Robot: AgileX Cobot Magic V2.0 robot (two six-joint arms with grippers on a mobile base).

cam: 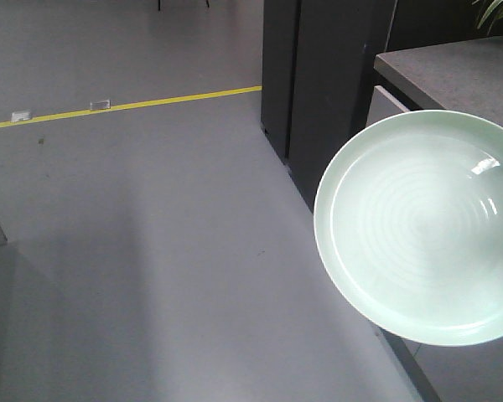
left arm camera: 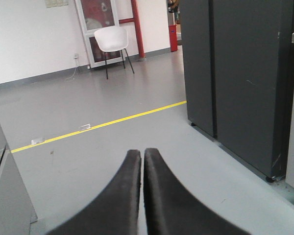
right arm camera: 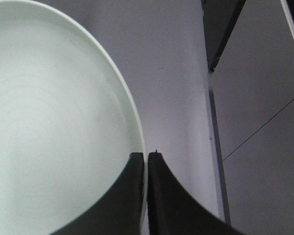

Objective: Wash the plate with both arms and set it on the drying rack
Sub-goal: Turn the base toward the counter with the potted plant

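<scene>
The pale mint-green plate [cam: 423, 226] hangs in the air at the right of the front view, its face toward the camera, concentric rings visible. In the right wrist view the plate [right arm camera: 54, 122] fills the left side, and my right gripper [right arm camera: 146, 155] is shut on its rim, one finger on each side. My left gripper [left arm camera: 142, 152] is shut with nothing between its fingers, pointing over bare grey floor, away from the plate. The drying rack is out of view. Neither arm shows in the front view.
A tall dark cabinet [cam: 318, 84] stands behind the plate, with a grey countertop [cam: 461, 75] to its right. A yellow floor line [cam: 126, 105] crosses the grey floor. A white chair [left arm camera: 112, 41] stands far off by the wall.
</scene>
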